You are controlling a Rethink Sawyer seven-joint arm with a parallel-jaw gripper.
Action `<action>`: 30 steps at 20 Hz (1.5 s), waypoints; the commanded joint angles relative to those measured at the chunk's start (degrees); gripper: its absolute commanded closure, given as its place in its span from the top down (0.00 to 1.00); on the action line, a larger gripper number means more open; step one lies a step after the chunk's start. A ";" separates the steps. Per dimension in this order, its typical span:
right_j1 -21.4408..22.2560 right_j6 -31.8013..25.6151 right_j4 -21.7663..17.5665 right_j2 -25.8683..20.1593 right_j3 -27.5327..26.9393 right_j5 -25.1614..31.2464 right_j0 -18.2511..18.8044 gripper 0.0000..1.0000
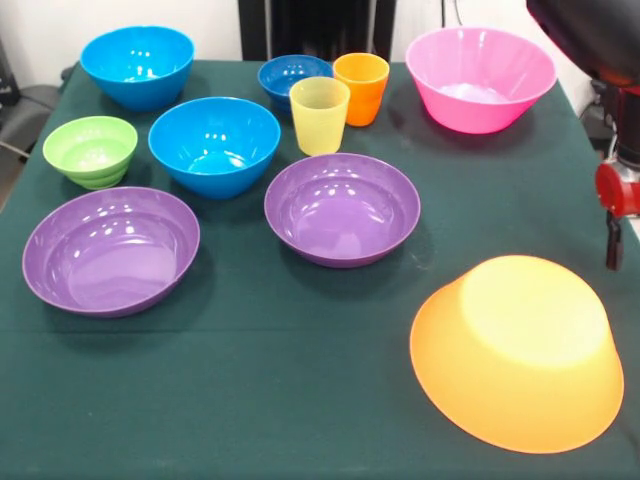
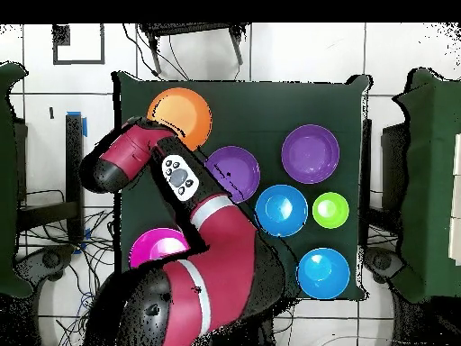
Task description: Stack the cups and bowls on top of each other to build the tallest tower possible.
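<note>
Front view shows only a sliver of the gripper (image 1: 612, 240) at the right edge, a red block with a dark finger hanging beside the far rim of the upturned yellow-orange bowl (image 1: 518, 350); whether it is spread or closed I cannot tell, and nothing appears to be in it. Seen from overhead, the arm (image 2: 194, 243) bends across the table and ends beside that same bowl, which sits alone near one corner as the tower's base, with nothing stacked on it yet. So the build has, by my reckoning, barely begun. Nearest along the table is a purple bowl (image 1: 342, 208), with a second purple bowl (image 1: 110, 250) far left. Behind them stand a blue bowl (image 1: 214, 145), a green bowl (image 1: 90, 150), another blue bowl (image 1: 137, 65), a small dark blue bowl (image 1: 293, 78), the yellow cup (image 1: 319, 115) just touching the orange cup (image 1: 361, 87), and the pink bowl (image 1: 480, 78) far right. To do this well I'd fetch a wide piece first, grip its rim squarely, and set it centred on the flat bottom, saving the narrow cups for the top.
</note>
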State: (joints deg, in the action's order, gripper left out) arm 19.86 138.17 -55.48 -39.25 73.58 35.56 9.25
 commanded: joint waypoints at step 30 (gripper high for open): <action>-7.32 9.16 -3.39 29.72 -20.17 -15.64 -13.88 1.00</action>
State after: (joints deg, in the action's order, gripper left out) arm 16.88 138.86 -56.79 -13.85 56.72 23.30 -3.87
